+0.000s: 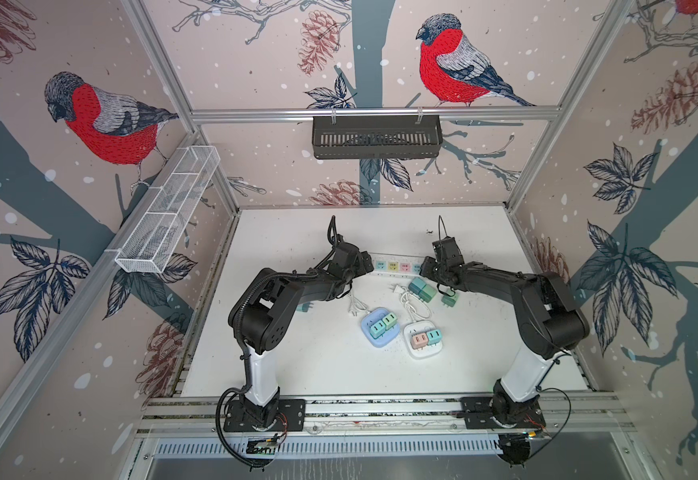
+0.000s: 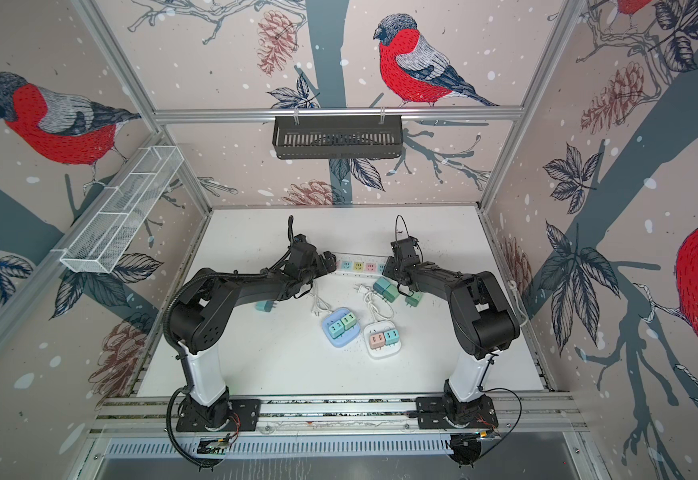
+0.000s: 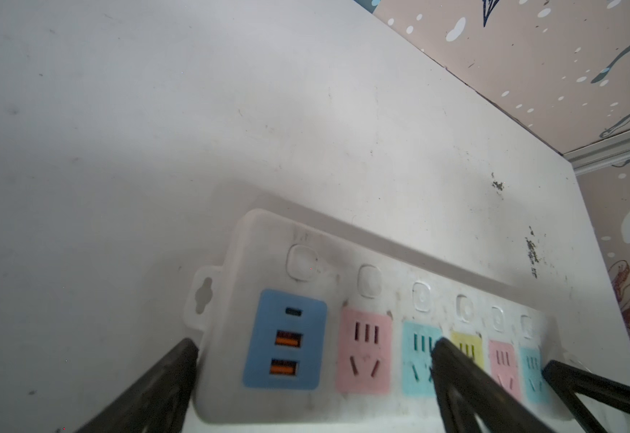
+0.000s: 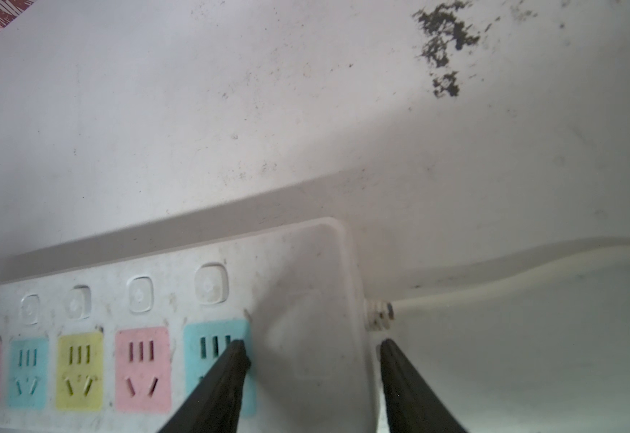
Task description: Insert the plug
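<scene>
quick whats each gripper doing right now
left gripper: open, empty, over the power strip's usb end
right gripper: partly open, empty, over the strip's cord end

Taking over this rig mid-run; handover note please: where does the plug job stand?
Left hand: open, empty, over the USB end of the long power strip.
Right hand: open, empty, over its cable end.
Loose plugs by the right arm, another plug by the left.
Done: blue strip and white strip hold two plugs each.
Left: long strip's sockets empty; no plug picked.
</scene>
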{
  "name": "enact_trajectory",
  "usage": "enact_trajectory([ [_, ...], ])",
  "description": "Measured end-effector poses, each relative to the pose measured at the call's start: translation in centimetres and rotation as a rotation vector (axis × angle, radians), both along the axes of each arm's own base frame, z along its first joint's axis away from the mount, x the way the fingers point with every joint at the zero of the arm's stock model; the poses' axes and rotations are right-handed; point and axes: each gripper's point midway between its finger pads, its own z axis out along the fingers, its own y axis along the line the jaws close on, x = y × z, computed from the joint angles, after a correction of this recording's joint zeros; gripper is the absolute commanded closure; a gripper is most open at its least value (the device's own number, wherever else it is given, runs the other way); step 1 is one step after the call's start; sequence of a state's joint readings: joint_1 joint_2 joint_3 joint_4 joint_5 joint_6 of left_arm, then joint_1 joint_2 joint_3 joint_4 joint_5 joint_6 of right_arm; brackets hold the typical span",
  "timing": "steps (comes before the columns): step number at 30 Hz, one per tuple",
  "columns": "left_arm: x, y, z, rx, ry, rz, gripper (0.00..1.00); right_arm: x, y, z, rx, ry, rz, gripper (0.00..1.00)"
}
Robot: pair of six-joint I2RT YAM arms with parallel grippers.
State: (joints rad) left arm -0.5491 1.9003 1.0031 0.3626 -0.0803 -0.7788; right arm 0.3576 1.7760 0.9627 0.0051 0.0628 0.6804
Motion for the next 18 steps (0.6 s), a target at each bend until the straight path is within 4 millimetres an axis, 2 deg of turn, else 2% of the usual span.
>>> enact_trajectory([
  [9, -1.3, -0.4, -0.3, -0.047, 0.009, -0.002, 0.04, 0.0, -0.1, 0.0, -0.006, -0.005, -0.005, 0.42],
  [15, -2.3, -1.0, 0.6, -0.043, -0.016, 0.0, 0.04, -0.1, -0.4, 0.1, -0.022, -0.007, -0.016, 0.39],
  [18, -3.0, -0.9, 1.8, -0.059, -0.038, -0.002, 0.04, -0.3, -0.3, 0.6, -0.019, -0.01, -0.01, 0.38],
])
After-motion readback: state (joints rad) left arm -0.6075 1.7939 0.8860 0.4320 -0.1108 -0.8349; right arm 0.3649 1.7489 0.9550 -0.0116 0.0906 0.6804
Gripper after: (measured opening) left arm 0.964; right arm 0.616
